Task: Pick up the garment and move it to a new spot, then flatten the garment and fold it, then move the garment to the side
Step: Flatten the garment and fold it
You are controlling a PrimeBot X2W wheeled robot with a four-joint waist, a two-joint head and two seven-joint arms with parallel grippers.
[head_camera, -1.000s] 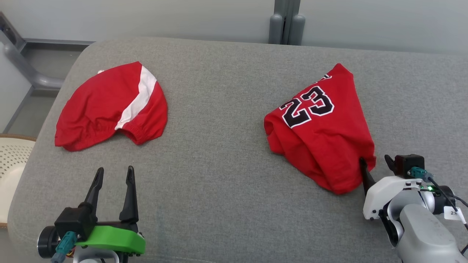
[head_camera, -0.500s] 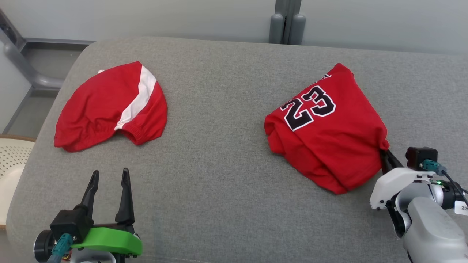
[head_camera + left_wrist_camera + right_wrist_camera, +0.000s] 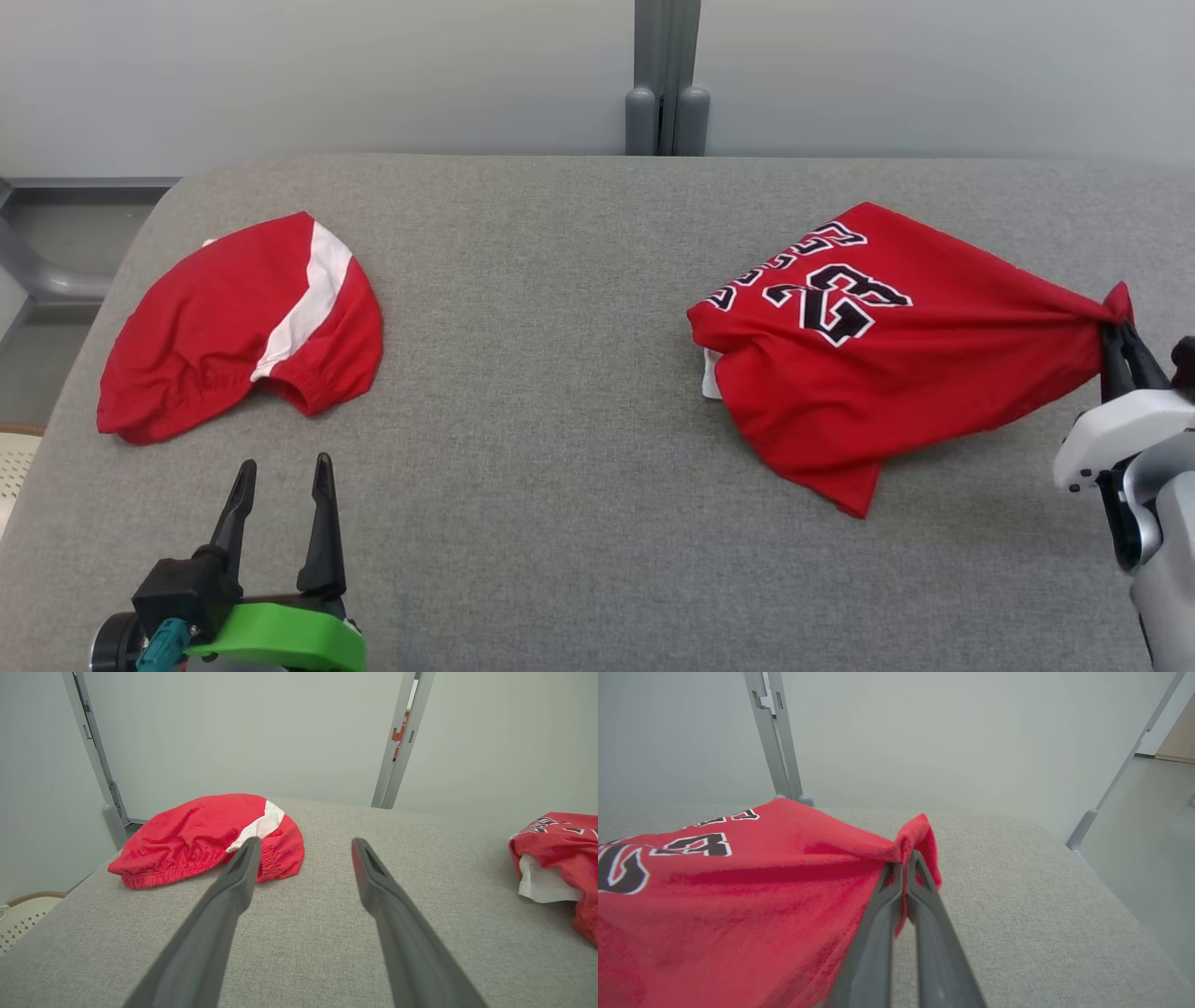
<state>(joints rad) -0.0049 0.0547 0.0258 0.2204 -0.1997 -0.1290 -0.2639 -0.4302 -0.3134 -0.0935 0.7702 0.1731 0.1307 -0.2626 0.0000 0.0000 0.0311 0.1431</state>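
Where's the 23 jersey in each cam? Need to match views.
Head view: jersey right of centre, right corner pinched by the right gripper.
Left wrist view: jersey at the far right edge.
Right wrist view: jersey across the left half.
Shared landmark: the grey post behind the table.

The red fabric jersey (image 3: 868,373) with black, white-edged "23" lettering lies crumpled on the right part of the grey cloth-covered surface (image 3: 560,448), number side up. Its right corner is gathered into a point and lifted off the surface, pinched in the closed right claw (image 3: 1116,334), which draws the cloth taut. A white inner layer shows at its left edge.
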